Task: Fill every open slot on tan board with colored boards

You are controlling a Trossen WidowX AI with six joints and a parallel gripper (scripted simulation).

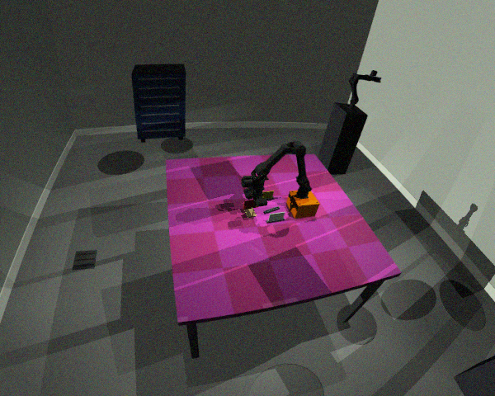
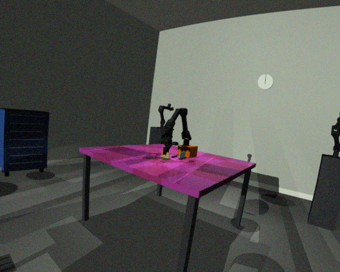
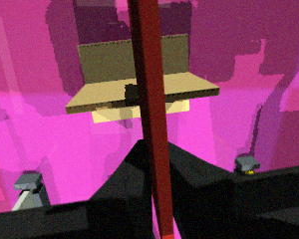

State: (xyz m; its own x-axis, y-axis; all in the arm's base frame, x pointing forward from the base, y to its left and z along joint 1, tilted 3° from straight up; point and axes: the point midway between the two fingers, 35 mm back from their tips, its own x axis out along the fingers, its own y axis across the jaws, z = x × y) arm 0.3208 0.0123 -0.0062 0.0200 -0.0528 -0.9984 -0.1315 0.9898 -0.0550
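The tan board [image 1: 250,212] [image 2: 165,156] [image 3: 191,84] stands on its base; a dark slot shows in its top edge, just left of the red board in the wrist view. My gripper [image 1: 253,203] [image 2: 166,152] [image 3: 149,145] is shut on the red board [image 2: 163,151] [image 3: 153,117], which is upright and crosswise above or at the tan board. Its notch and lower edge are hidden, so I cannot tell whether the boards touch. A pale grey board [image 1: 275,216] [image 2: 182,154] and a yellow board [image 1: 268,195] stand in holders.
An empty dark holder [image 1: 271,209] [image 2: 174,156] lies between the grey and yellow boards. The arm's orange base block [image 1: 305,209] [image 2: 192,151] stands beside the holders on the pink table [image 1: 239,251] [image 2: 152,168]. In the wrist view, holder ends [image 3: 29,181] [image 3: 246,163] show at both lower sides.
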